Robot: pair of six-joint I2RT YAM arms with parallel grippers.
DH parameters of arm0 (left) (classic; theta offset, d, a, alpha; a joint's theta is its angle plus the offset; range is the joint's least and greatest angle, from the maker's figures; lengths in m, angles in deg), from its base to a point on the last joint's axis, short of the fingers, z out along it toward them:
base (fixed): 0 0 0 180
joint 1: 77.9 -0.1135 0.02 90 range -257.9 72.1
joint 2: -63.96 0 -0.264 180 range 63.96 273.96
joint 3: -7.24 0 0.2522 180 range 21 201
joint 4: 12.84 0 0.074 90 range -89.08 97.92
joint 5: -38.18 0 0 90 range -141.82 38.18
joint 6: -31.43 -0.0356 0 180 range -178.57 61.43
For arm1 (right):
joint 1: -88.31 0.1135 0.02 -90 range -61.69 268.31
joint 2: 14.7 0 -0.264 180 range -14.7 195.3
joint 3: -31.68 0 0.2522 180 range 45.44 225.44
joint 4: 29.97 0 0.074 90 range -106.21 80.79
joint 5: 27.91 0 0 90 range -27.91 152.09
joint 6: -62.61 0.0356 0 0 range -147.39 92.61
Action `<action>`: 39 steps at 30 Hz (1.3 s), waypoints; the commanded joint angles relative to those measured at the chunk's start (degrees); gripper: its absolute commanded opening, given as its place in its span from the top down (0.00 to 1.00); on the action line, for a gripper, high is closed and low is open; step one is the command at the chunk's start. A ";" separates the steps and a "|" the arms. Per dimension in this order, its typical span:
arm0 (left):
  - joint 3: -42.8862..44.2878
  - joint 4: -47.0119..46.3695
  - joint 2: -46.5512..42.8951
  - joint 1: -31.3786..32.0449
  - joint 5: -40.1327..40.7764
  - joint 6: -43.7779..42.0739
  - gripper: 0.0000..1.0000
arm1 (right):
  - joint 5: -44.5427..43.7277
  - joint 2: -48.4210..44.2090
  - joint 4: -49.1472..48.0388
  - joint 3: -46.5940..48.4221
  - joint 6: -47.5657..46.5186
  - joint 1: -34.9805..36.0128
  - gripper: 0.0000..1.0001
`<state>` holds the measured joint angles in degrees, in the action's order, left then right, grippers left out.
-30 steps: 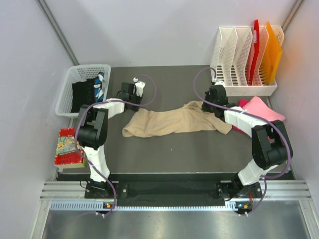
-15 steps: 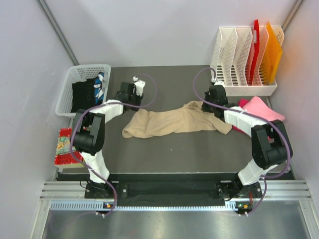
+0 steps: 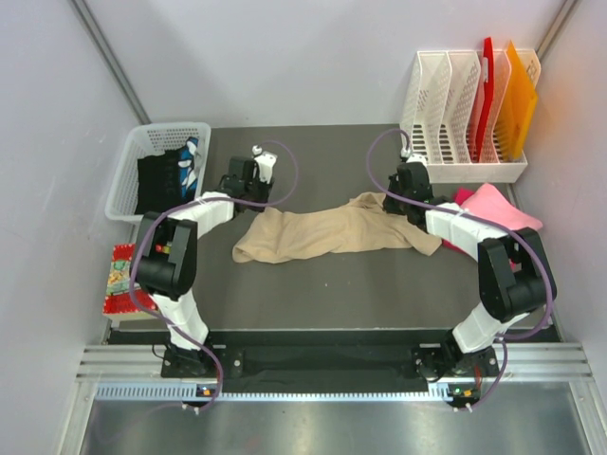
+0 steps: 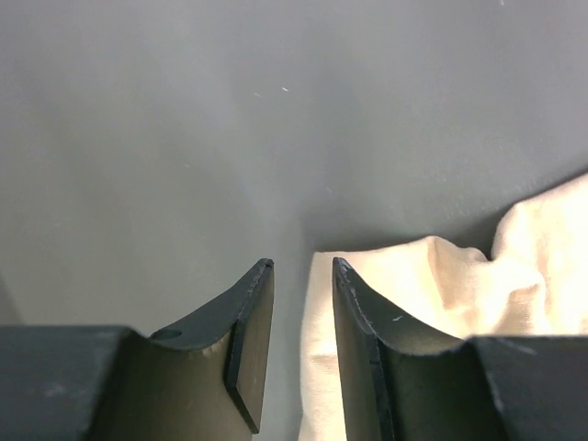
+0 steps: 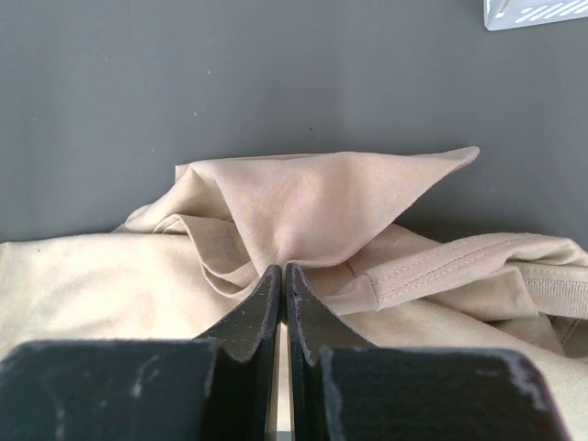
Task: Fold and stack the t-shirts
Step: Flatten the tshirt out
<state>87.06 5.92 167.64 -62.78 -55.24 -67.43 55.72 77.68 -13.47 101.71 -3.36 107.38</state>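
Observation:
A tan t-shirt (image 3: pixel 332 230) lies bunched and stretched sideways across the middle of the dark mat. My right gripper (image 3: pixel 405 196) is at its right end, shut on a raised fold of the tan cloth (image 5: pixel 322 207); the jaws meet at the pinch (image 5: pixel 283 272). My left gripper (image 3: pixel 245 186) hovers just beyond the shirt's upper left corner. Its jaws stand a little apart (image 4: pixel 302 266) with nothing between them, and the tan edge (image 4: pixel 413 285) lies below and to the right. A pink t-shirt (image 3: pixel 493 204) sits crumpled at the right, partly under the right arm.
A white mesh basket (image 3: pixel 128 180) with dark clothes stands at the back left. A white file rack (image 3: pixel 455 114) holding red and orange sheets (image 3: pixel 512 95) stands at the back right. A colourful flat box (image 3: pixel 121 282) lies off the mat's left edge.
The left arm's elbow has swung a little to the left and its jaws have widened slightly. The right arm and the tan t-shirt have not moved.

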 commanded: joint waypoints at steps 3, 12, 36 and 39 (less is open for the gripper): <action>-0.24 -0.78 3.28 1.50 -0.36 -0.63 0.62 | -0.31 0.35 -1.51 2.18 -0.39 1.06 1.00; 0.82 -0.42 6.18 2.46 1.04 -0.54 0.62 | -0.31 0.52 -1.60 2.18 -0.30 0.97 1.00; -0.76 5.29 -25.87 -1.67 6.57 -1.42 1.00 | -5.13 -22.75 3.49 -0.72 -1.09 3.16 1.00; -1.81 7.39 -35.10 -1.67 6.24 -1.68 1.00 | -8.38 -32.06 6.39 -1.34 -1.09 5.53 1.00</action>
<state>86.25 12.96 143.42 -64.46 -51.39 -68.09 52.59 57.90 -8.94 100.55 -3.66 109.90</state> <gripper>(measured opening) 0.020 0.010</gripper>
